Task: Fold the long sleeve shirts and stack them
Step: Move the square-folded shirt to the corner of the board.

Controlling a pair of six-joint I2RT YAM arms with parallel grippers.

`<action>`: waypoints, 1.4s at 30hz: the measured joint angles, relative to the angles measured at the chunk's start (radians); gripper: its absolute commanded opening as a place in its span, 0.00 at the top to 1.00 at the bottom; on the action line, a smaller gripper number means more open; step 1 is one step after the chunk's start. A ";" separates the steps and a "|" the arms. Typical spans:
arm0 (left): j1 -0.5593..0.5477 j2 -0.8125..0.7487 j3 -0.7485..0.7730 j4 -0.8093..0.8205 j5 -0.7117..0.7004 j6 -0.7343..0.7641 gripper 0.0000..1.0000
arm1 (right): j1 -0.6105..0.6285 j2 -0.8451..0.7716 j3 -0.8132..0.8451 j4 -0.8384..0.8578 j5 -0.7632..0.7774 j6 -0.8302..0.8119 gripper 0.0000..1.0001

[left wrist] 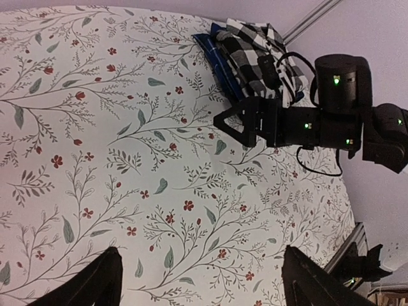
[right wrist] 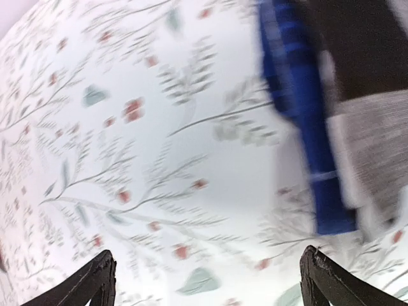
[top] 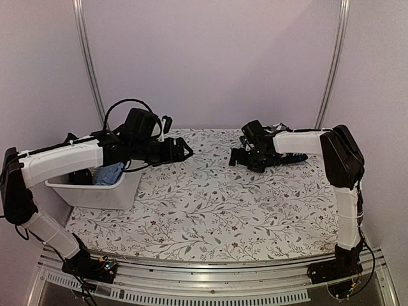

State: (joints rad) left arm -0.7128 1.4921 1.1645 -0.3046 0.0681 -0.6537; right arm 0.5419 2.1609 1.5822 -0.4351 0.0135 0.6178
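Note:
Two folded long sleeve shirts lie stacked at the table's far right. The black-and-white check shirt rests on the navy plaid shirt. The right wrist view shows the navy one under the check one, blurred. My right gripper is open and empty just left of the stack, low over the cloth; it also shows as right gripper and right gripper. In the top view its arm hides the stack. My left gripper hangs open and empty over the table's back left, left gripper.
A white bin stands at the left edge under my left arm, with a blue cloth in it. A floral tablecloth covers the table. Walls and metal rails close in the back and sides.

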 measured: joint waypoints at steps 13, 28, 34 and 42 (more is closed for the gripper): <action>0.002 -0.040 -0.001 -0.026 0.006 -0.001 0.14 | -0.022 0.244 0.418 0.071 -0.201 -0.123 0.01; 0.002 -0.121 -0.026 -0.041 -0.002 -0.009 0.13 | -0.179 0.349 0.476 0.068 -0.234 -0.132 0.01; 0.002 -0.121 -0.027 -0.048 -0.002 -0.013 0.13 | -0.243 0.349 0.480 0.060 -0.246 -0.132 0.01; 0.002 -0.117 -0.027 -0.048 0.000 -0.021 0.13 | -0.319 0.391 0.556 0.060 -0.264 -0.109 0.01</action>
State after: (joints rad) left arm -0.7105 1.3754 1.1378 -0.3531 0.0677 -0.6746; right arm 0.2234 2.5519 2.1380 -0.3748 -0.2508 0.5087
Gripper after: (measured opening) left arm 0.868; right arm 0.989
